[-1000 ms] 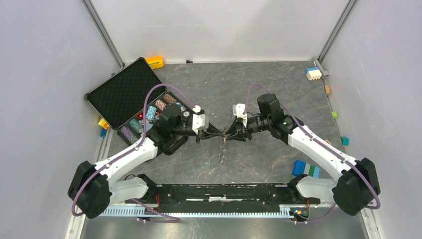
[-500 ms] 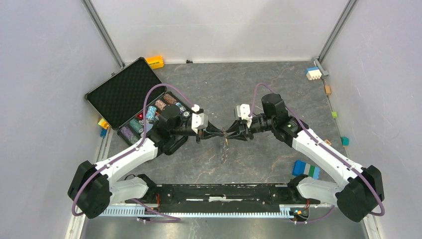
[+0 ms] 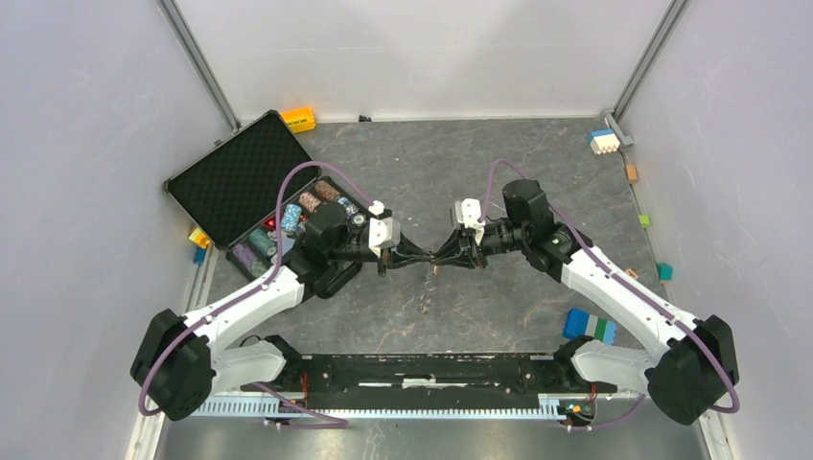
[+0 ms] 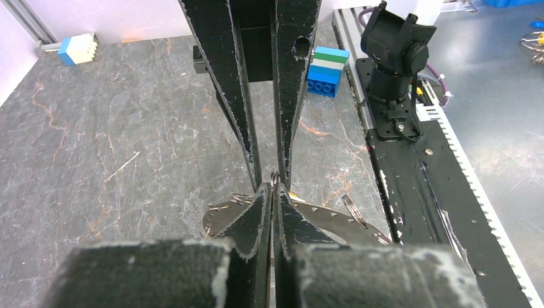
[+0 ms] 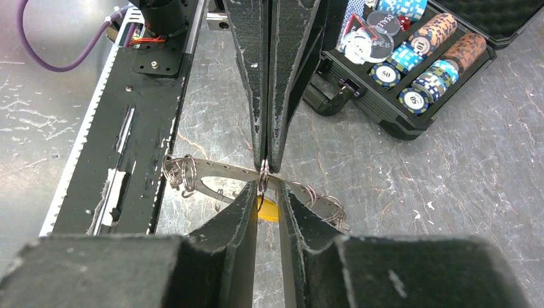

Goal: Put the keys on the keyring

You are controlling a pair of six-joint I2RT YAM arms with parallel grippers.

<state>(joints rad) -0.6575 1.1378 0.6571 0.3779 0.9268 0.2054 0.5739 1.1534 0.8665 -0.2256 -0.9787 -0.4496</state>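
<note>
Top external: grey marbled table [image 3: 403, 163] between pale walls [image 3: 422, 57].

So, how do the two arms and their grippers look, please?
Both the left arm and right arm have white links between bulky black joints, each trailed by a purple cable. The left gripper and right gripper carry long, black, tapering fingers with scuffed, whitish edges.

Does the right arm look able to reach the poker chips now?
Probably not: the left arm lies across the way to the poker chips, and the right claw is slightly open at the ring in the left claw.
</note>
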